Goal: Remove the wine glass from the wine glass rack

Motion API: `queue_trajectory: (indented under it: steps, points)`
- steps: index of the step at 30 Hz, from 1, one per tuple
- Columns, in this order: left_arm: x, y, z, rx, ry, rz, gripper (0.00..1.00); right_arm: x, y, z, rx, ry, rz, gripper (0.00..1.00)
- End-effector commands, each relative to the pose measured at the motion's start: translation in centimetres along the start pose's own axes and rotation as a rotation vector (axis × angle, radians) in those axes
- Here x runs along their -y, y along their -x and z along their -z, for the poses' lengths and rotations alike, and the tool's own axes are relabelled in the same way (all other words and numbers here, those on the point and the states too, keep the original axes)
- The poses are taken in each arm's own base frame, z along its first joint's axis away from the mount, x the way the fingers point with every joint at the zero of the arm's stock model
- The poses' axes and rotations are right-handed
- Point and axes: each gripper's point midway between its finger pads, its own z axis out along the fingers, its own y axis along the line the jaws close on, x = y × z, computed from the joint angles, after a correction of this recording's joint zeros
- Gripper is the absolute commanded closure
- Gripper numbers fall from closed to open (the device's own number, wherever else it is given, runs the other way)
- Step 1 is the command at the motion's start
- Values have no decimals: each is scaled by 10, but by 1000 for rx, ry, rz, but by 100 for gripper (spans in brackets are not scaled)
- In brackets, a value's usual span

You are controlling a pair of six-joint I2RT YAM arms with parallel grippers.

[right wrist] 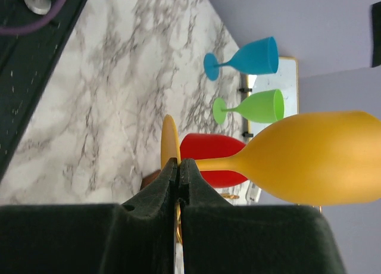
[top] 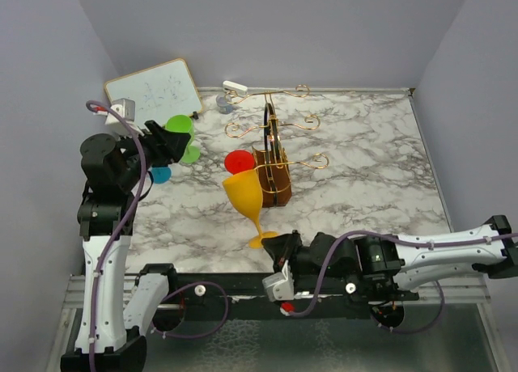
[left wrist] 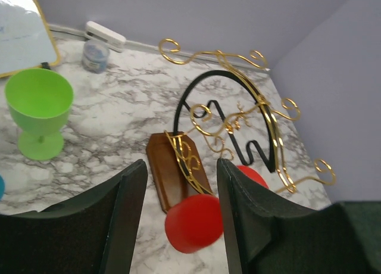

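The wine glass rack has a brown wooden base and gold wire arms; it also shows in the left wrist view. A yellow wine glass leans just left of the rack, off its arms. My right gripper is shut on the rim of its foot; its bowl points away. A red wine glass sits at the rack's left arm. My left gripper is open and empty, above the table left of the rack.
A green glass and a blue glass stand under the left arm. A whiteboard, a white stapler and a small grey jar lie at the back. Walls close three sides.
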Motion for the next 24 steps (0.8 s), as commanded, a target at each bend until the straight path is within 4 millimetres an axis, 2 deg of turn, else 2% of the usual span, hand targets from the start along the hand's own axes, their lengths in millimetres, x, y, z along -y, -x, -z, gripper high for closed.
queue_trajectory:
  steps: [1, 4, 10, 16, 24]
  points:
    - [35, -35, 25, -177, -167, 96, 46, -2, -16, 4, -131, -85, 216, 99]
    - [46, -56, 34, -271, -246, 130, 46, -19, -22, 0, -165, -89, 322, 99]
    - [54, -91, 48, -404, -347, 175, 46, -30, -27, -4, -191, -128, 447, 99]
    - [68, -109, 58, -455, -474, 186, 46, -36, -34, -8, -223, -132, 537, 99]
    - [89, -126, 83, -501, -626, 146, 46, -44, -36, -18, -245, -109, 586, 99]
